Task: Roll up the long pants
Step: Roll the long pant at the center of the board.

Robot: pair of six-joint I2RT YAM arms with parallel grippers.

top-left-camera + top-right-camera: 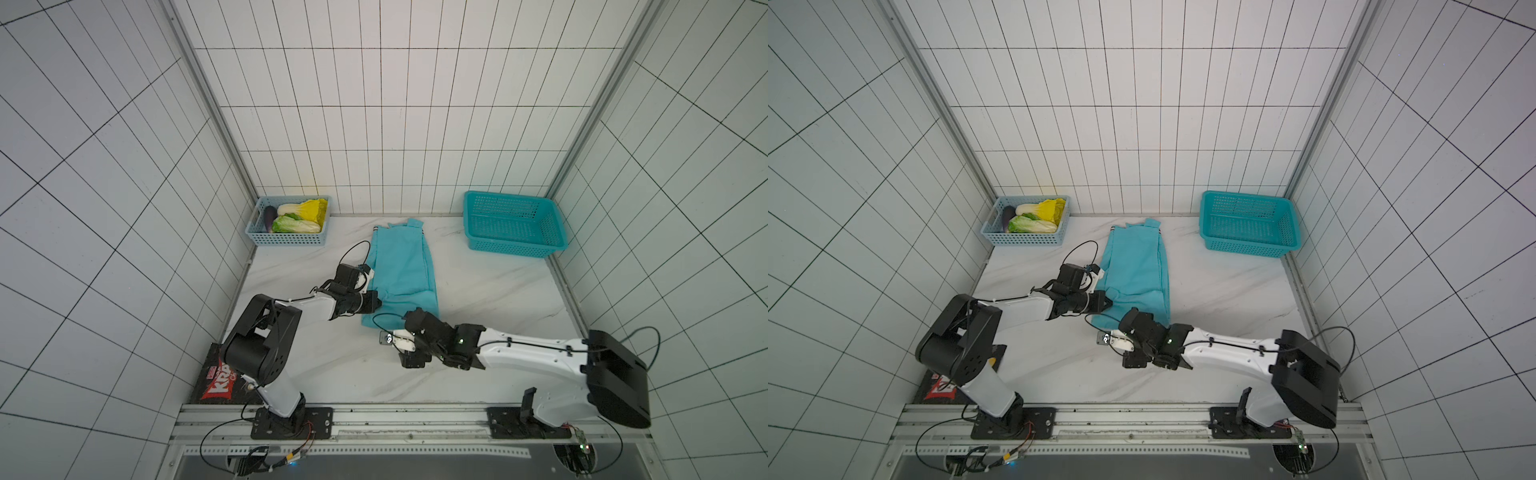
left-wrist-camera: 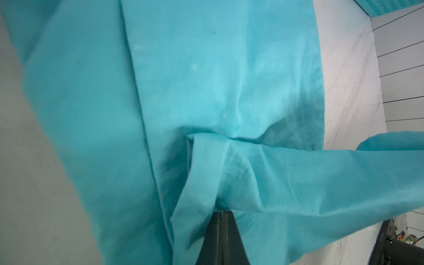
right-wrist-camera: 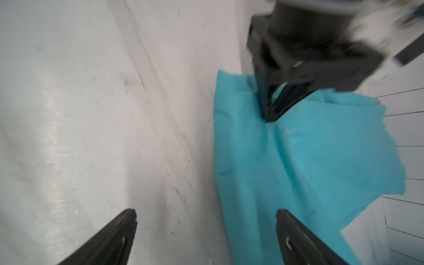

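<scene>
The long pants (image 1: 401,266) (image 1: 1136,266) are teal cloth lying lengthwise on the white marble table (image 1: 498,299), waistband toward the back wall. My left gripper (image 1: 380,301) (image 1: 1108,302) is shut on a raised fold near their front left part. In the left wrist view the closed fingertips (image 2: 222,212) pinch bunched cloth of the pants (image 2: 206,80). My right gripper (image 1: 405,340) (image 1: 1129,340) hovers at the pants' front end, jaws wide open and holding nothing. In the right wrist view the gripper (image 3: 206,213) straddles the pants' edge (image 3: 298,172), with the left gripper (image 3: 273,117) ahead.
A teal mesh basket (image 1: 515,222) (image 1: 1250,222) stands at the back right. A pale blue basket (image 1: 286,239) (image 1: 1023,240) holding vegetables stands at the back left. A dark printed packet (image 1: 216,382) lies by the left arm's base. Tiled walls enclose three sides.
</scene>
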